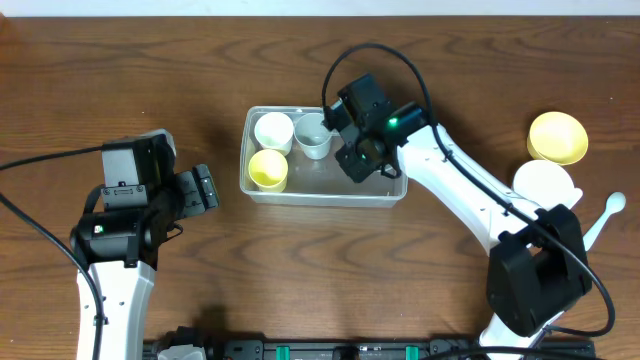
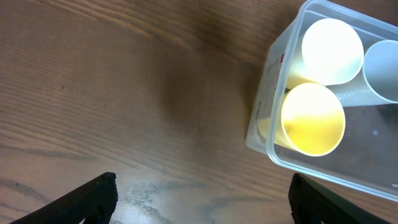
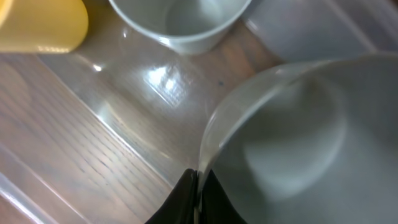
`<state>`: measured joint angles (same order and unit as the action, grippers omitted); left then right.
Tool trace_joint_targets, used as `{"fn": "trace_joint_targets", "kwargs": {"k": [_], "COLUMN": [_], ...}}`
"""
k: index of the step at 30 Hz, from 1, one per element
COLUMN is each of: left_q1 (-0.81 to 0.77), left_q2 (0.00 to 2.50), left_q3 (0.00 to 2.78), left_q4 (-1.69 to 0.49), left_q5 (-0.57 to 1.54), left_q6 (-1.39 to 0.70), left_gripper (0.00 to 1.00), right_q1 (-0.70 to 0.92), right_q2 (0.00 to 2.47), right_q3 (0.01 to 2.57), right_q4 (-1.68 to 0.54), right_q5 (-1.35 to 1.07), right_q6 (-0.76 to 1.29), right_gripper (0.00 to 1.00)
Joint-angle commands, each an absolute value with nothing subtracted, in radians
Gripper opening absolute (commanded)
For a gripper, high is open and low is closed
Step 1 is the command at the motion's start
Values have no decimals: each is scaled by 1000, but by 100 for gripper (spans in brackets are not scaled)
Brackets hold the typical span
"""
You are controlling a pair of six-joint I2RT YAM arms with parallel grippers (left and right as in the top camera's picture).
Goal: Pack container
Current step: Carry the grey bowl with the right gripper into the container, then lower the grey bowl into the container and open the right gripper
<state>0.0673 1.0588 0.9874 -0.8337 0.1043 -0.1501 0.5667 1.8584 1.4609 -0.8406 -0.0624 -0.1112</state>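
The clear container (image 1: pixel 325 197) stands mid-table. Inside it are a white cup (image 1: pixel 273 131), a yellow cup (image 1: pixel 268 168) and a pale cup (image 1: pixel 314 135). My right gripper (image 1: pixel 358 160) reaches down into the container's right half. In the right wrist view this gripper (image 3: pixel 198 186) is shut on the thin rim of a pale grey bowl, just above the container floor (image 3: pixel 124 124). From overhead that bowl is hidden under the gripper. My left gripper (image 1: pixel 205 187) hangs open and empty left of the container (image 2: pixel 273 81), over bare wood.
A yellow bowl (image 1: pixel 558 137), a white bowl (image 1: pixel 545 183) and a white spoon (image 1: pixel 605 215) lie at the far right. The right arm stretches diagonally from the front right to the container.
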Motion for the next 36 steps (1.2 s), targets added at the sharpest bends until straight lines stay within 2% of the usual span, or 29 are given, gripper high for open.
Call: {"fn": "trace_joint_targets", "kwargs": {"k": [1,8,11,14,16,25,34,36], "left_q1": [67,67,67,67,67,67,67,67], "left_q2": [1060,1060,1060,1060,1060,1060,1060,1060], "left_q3": [972,972,972,972,972,972,972,972], "left_q4": [-836,-836,-836,-836,-836,-836,-836,-836], "left_q5": [94,94,94,94,94,94,94,94], "left_q6": [-148,-148,-148,-148,-148,-148,-148,-148], "left_gripper": [88,88,88,88,88,88,88,88], "right_q1": [563,537,530,529,529,529,529,530], "right_q2": [1868,1868,1868,1868,1868,1868,1862,1863], "right_q3": [1449,1449,1449,1449,1449,1449,1465,1464], "right_q4": [-838,-838,-836,-834,-835,-833,-807,-824], "right_q5": [-52,3,3,3,3,3,-17,-56], "right_q6": [-148,-148,-148,-148,-147,-147,-102,-103], "right_gripper": [8,9,13,29,50,63,68,47]}}
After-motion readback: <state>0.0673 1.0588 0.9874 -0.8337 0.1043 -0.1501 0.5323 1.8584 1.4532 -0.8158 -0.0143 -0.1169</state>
